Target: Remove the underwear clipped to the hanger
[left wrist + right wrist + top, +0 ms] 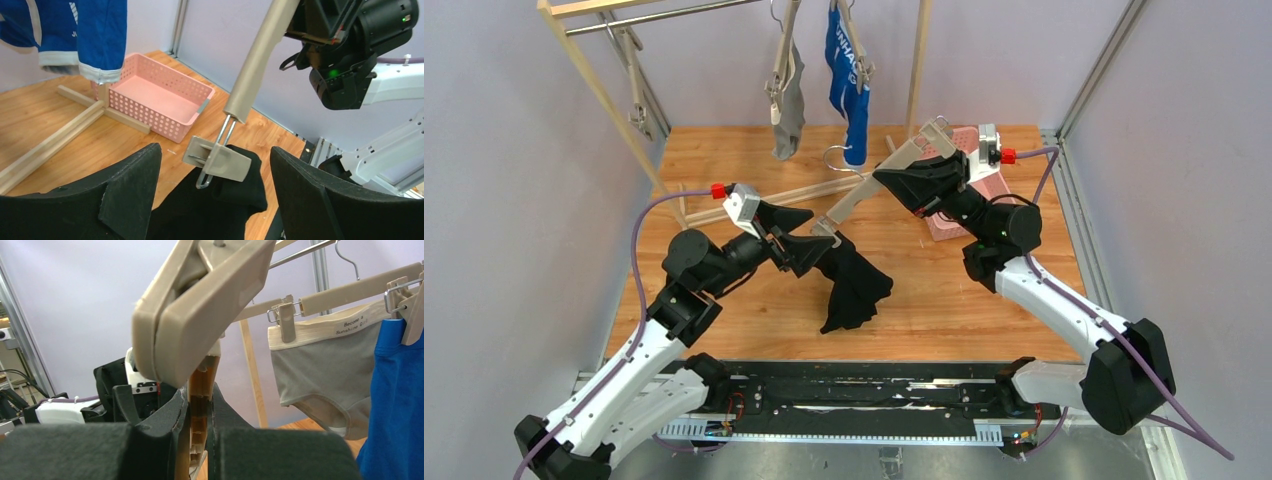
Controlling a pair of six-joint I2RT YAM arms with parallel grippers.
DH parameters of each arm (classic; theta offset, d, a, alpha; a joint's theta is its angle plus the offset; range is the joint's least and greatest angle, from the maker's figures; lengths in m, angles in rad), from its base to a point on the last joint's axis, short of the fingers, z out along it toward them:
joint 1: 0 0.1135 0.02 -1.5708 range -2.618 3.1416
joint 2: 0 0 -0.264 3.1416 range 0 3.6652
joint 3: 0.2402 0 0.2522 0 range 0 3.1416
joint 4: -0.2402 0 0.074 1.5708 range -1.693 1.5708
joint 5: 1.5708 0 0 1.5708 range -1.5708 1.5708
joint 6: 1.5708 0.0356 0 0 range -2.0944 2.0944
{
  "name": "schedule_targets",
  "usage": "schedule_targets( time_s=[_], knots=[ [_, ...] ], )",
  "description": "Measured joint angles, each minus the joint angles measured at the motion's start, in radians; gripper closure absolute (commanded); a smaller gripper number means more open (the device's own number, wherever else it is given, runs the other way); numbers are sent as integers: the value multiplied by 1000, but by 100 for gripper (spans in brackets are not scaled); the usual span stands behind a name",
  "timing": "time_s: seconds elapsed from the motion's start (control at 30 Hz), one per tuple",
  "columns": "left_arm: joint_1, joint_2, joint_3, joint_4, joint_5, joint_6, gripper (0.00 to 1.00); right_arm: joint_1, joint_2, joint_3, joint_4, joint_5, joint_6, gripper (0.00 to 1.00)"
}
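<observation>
My right gripper (906,178) is shut on the beige hanger (864,195), holding it slanted above the table; in the right wrist view its pads (167,417) pinch the hanger's bar below an end clip (200,305). The hanger's lower clip (217,160) sits right over the black underwear (854,285), which droops to the table; I cannot tell if it is still pinched. My left gripper (809,235) is open, its fingers on either side of that clip (215,150) without touching it. Grey underwear (789,110) and blue underwear (846,85) hang clipped on the rack.
A wooden clothes rack (594,80) stands at the back, its base bars (50,145) lying on the table. A pink perforated basket (160,95) sits at the back right, behind my right arm. An empty hanger (636,95) hangs at the rack's left.
</observation>
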Motion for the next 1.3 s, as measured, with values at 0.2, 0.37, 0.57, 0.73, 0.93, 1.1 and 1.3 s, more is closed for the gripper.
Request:
schedule_targets(
  time_s=[0.2, 0.37, 0.57, 0.73, 0.93, 1.1, 1.3],
  knots=[
    [0, 36, -11, 23, 14, -19, 18, 0, 0, 0, 26, -23, 35, 99],
    [0, 69, -21, 89, 58, -56, 82, 0, -11, 0, 19, -40, 39, 99],
    [-1, 84, -22, 162, 130, -69, 92, -6, -34, -1, -1, -35, 21, 99],
    [-1, 82, -21, 171, 156, -67, 25, -5, -50, -1, -14, -40, 20, 99],
    [-2, 76, -11, 153, 153, -63, 13, -4, -50, -1, -41, -55, 21, 99],
    [-2, 73, 14, 158, 172, -45, 15, -3, -50, -1, -48, -63, 21, 99],
    [-2, 111, 29, 176, 209, -43, 23, 14, -37, -1, -48, -66, 21, 100]
  ],
)
